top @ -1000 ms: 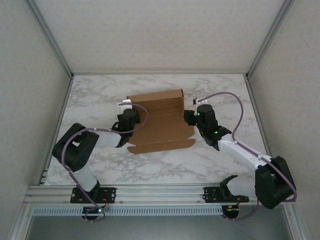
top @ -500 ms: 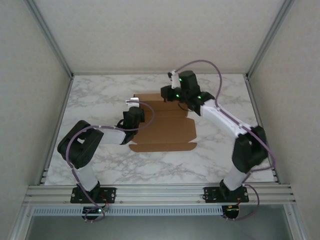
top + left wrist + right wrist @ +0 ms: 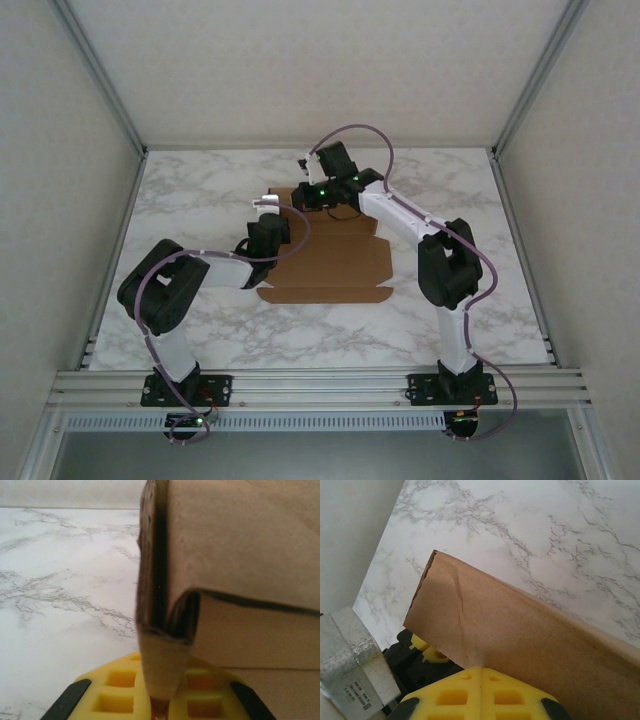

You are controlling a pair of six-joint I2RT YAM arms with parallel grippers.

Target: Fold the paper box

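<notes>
From above, the marble table (image 3: 190, 190) carries the paper box (image 3: 325, 262) as a mostly flat brown sheet at its middle, with the near flap lying flat and the far edge hidden under the arms. The wrist cameras add what that view hides. The left one shows a folded corner of the box (image 3: 240, 540) standing upright, with a tab running down between the yellow pads. The right one shows a raised panel (image 3: 520, 635) tilted over the marble. The left gripper (image 3: 266, 222) sits at the box's left edge and pinches that tab (image 3: 160, 702). The right gripper (image 3: 312, 196) is at the far edge, its pads pressed together (image 3: 481, 690) against the panel's lower edge; whether any cardboard is caught between them I cannot tell.
</notes>
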